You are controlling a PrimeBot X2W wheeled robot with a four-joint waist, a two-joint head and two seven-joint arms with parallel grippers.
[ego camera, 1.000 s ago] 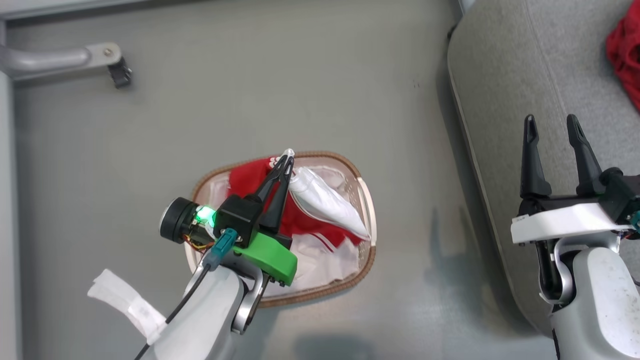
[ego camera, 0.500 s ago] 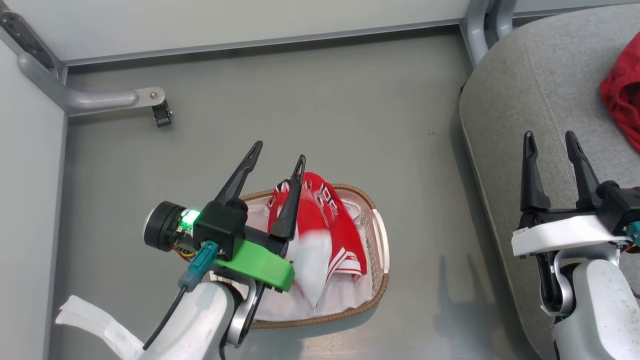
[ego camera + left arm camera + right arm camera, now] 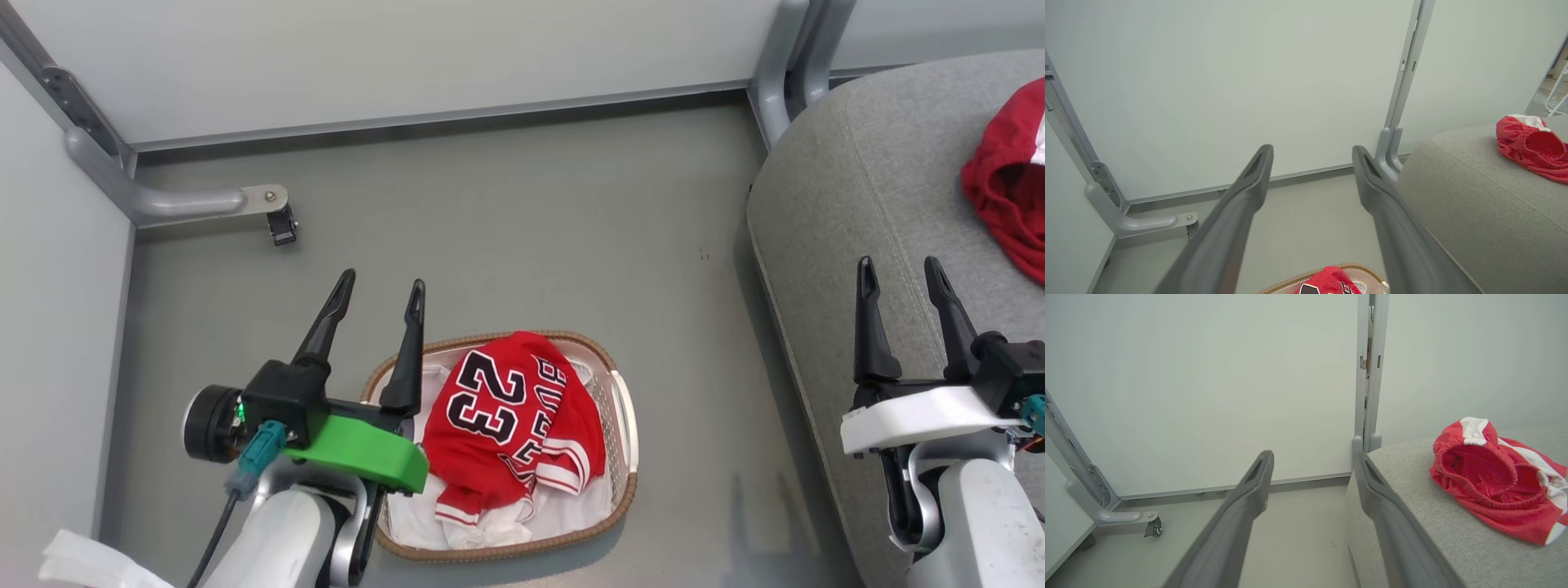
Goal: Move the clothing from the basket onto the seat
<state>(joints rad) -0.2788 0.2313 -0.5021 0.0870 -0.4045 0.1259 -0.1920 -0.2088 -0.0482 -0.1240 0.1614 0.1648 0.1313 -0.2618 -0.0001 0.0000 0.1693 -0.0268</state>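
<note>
Clothing, two pieces. Head view: red jersey (image 3: 510,425), black-and-white "23" and lettering facing up, lying crumpled in the basket (image 3: 627,412) on a white lining (image 3: 563,516). The second red garment (image 3: 1008,175) is on the seat (image 3: 857,204), at the far right edge. The basket stands on the grey floor (image 3: 531,204), left of the seat and apart from it. The left gripper (image 3: 384,282) (green housing behind the fingers) has its fingers spread wide with nothing between them; its right finger crosses the basket's left rim in this view. The right gripper (image 3: 898,263) has its fingers parted and is empty, over the seat's near left part. A castor foot (image 3: 282,224) on a grey frame is at far left.

Left wrist view: both fingers wide apart, nothing held. A strip of basket rim and red jersey shows at the bottom edge. The seat is at right, with the second red garment on top of it.

Right wrist view: fingers apart, empty. The second red garment lies bunched on the seat to the right, its elastic opening facing the camera, with white stripe trim along its far side.
</note>
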